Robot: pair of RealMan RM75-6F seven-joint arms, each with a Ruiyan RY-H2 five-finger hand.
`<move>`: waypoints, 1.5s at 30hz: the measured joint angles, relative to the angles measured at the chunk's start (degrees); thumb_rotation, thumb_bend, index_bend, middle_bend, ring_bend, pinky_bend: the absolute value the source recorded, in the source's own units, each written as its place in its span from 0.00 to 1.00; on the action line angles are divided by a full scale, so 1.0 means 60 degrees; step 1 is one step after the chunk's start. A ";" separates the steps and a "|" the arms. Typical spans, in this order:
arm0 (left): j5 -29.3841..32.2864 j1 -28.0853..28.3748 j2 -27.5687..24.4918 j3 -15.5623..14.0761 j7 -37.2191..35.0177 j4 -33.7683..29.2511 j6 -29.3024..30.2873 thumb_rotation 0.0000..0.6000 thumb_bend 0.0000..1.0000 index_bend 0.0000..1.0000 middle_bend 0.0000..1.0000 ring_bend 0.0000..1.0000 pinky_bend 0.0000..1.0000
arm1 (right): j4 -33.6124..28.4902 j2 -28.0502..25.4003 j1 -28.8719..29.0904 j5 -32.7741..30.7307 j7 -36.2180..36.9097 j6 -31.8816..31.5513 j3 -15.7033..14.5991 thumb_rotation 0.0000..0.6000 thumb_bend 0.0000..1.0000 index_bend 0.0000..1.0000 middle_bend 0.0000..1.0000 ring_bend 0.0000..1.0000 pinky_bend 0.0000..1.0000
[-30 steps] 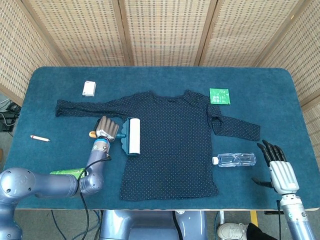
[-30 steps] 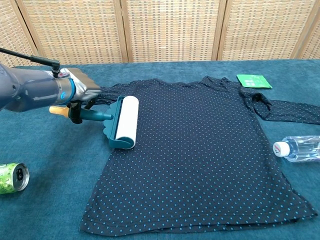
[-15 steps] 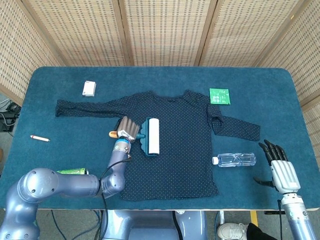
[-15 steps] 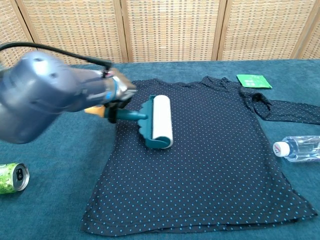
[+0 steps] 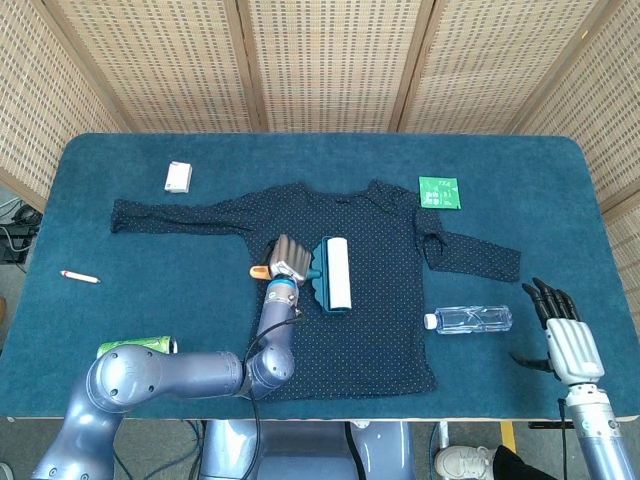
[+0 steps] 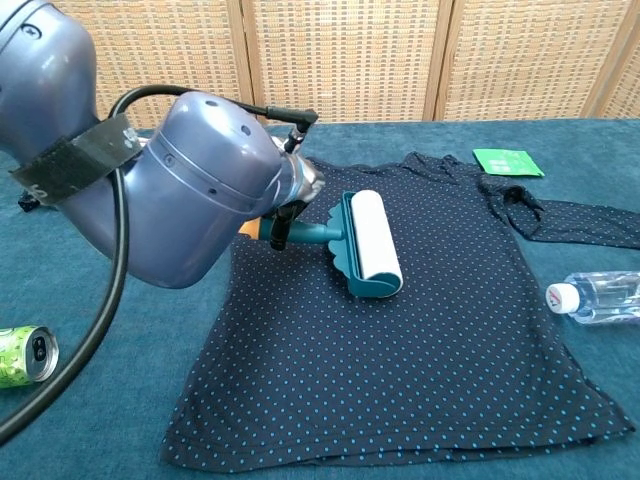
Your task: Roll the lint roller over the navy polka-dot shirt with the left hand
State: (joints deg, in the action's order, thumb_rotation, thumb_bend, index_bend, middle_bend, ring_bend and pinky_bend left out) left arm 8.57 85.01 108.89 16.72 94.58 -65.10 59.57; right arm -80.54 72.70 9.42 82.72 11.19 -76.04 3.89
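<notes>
head view, blue table, wicker screens behind, left hand gripping lint roller, right hand spread

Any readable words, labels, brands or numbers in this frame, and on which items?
None can be read.
green packet: white markings, too small to read.
green can: printed pattern, blurred, no legible text.
water bottle: no label visible.
white box: no legible print.
lint roller, held by the left hand: no markings visible.
</notes>
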 measured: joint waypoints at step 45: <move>-0.5519 -0.4328 -0.4212 -0.2824 -0.5524 -0.3209 -0.0413 1.00 0.22 0.01 0.00 0.00 0.00 | -0.0855 0.0072 -0.0242 0.1234 -0.1296 -0.0999 -0.0521 1.00 0.06 0.00 0.00 0.00 0.00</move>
State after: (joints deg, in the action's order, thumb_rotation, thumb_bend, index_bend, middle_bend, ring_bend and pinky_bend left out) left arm -24.54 59.04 83.61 -0.23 61.44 -84.35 57.09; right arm -85.67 73.14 7.96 90.13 3.42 -82.03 0.76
